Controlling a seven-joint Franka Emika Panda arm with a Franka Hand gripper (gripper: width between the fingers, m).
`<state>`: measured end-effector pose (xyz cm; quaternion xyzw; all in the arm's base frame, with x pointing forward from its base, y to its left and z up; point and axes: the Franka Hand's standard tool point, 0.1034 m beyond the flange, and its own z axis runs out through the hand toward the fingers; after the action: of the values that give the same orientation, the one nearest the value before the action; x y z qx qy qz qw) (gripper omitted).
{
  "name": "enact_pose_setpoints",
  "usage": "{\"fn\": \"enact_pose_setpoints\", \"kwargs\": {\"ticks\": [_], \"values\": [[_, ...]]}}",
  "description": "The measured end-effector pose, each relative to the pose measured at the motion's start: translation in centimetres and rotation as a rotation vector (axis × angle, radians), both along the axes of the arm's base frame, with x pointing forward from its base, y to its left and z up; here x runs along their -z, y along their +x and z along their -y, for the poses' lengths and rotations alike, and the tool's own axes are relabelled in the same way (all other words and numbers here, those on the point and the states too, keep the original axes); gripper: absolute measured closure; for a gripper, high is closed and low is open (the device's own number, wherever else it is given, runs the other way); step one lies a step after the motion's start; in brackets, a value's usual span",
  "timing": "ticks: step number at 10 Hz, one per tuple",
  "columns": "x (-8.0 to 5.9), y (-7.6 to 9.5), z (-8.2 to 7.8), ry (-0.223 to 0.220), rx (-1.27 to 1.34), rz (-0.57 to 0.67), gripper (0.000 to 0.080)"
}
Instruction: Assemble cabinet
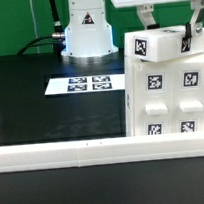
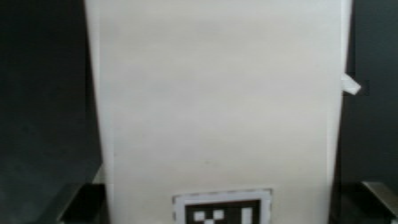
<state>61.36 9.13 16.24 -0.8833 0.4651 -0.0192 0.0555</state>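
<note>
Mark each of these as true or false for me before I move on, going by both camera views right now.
1. The cabinet stands at the exterior view's right side of the table. True.
2. The marker board lies on top of the cabinet. False: it lies flat on the black table, apart from the cabinet.
3. The claw is at the cabinet's top. True.
4. The long white rail runs along the table's near edge. True.
5. The cabinet's faces carry no tags. False: several black-and-white square tags show on them.
6. The wrist view shows only bare table. False: a white panel fills it.
</note>
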Motion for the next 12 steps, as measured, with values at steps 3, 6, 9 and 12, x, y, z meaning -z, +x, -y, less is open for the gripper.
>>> {"fn": "enact_pose_setpoints", "kwargs": {"ticks": [3, 6, 9, 12], "values": [[-0.05, 0.12, -0.19, 0.027, 0.194, -0.007, 0.024], [-0.01, 0.45, -0.1, 0.059, 0.413, 0.004, 0.024], [0.02, 0.42, -0.22, 0.061, 0.404, 0.003, 0.0154], [-0.52, 0.55, -0.57, 0.088, 0.426, 0.004, 0.0003]]}}
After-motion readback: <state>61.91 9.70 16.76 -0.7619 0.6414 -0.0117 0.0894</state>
